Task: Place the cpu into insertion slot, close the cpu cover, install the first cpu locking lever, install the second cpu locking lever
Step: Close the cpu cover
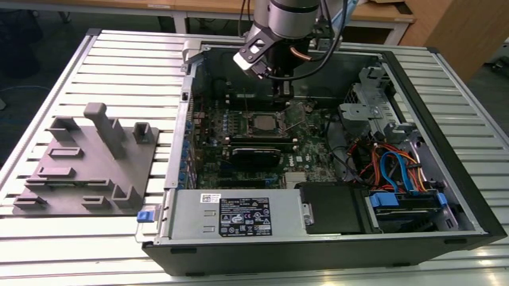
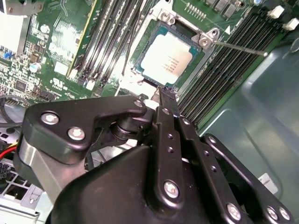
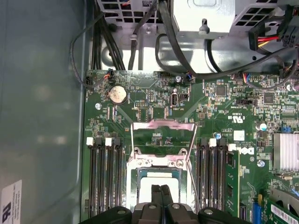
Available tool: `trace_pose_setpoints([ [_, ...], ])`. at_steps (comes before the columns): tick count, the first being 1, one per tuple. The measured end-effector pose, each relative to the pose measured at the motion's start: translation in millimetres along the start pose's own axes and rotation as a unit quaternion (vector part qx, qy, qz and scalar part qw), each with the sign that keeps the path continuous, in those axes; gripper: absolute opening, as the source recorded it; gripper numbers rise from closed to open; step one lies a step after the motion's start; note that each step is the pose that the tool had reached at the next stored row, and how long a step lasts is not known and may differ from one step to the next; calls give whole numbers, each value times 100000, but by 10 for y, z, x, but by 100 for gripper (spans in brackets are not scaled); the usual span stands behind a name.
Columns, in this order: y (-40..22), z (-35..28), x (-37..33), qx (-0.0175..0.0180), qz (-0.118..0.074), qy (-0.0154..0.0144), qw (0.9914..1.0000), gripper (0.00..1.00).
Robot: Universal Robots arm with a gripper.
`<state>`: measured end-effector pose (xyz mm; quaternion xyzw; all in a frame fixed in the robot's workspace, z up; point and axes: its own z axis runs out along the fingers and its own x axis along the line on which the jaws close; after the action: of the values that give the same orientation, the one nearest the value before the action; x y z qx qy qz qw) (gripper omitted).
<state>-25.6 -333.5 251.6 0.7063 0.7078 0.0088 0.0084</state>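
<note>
Hand [image 3: 161,190] clenched (fingertips pressed together), poised at edge of cpu [image 2: 170,58] seated in insertion slot [image 2: 205,39].

Count as it stands, for your record:

- One arm [image 1: 290,18], carrying one gripper [image 3: 161,189] with two fingers [image 3: 156,196].
- One computer case [image 1: 318,256] on one slatted table [image 1: 127,59].
- One grey fixture plate [image 1: 87,161] beside the case, on the exterior view's left.
- One cpu [image 2: 170,58], one insertion slot [image 3: 154,162], one cpu cover [image 3: 163,123].
- Two banks of memory slots [image 3: 106,172], one on either side of the socket. There are four slots per bank.
- One coin cell [image 3: 117,94] on the board.
- One long black card [image 1: 254,156].
- One labelled silver power supply [image 1: 230,217].
- One blue latch [image 1: 144,215] on the case edge.
</note>
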Motion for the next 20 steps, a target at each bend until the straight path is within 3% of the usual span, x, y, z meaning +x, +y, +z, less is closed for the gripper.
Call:
trace_pose_setpoints([
  [4, 2, -1, 0, 5, 6, -1, 100000, 10],
  [10, 5, -74, 0, 6, 15, -16, 100000, 10],
  [14, 9, -78, 0, 17, 14, -10, 100000, 10],
  [20, 88, -77, 0, 169, 16, -17, 100000, 10],
])
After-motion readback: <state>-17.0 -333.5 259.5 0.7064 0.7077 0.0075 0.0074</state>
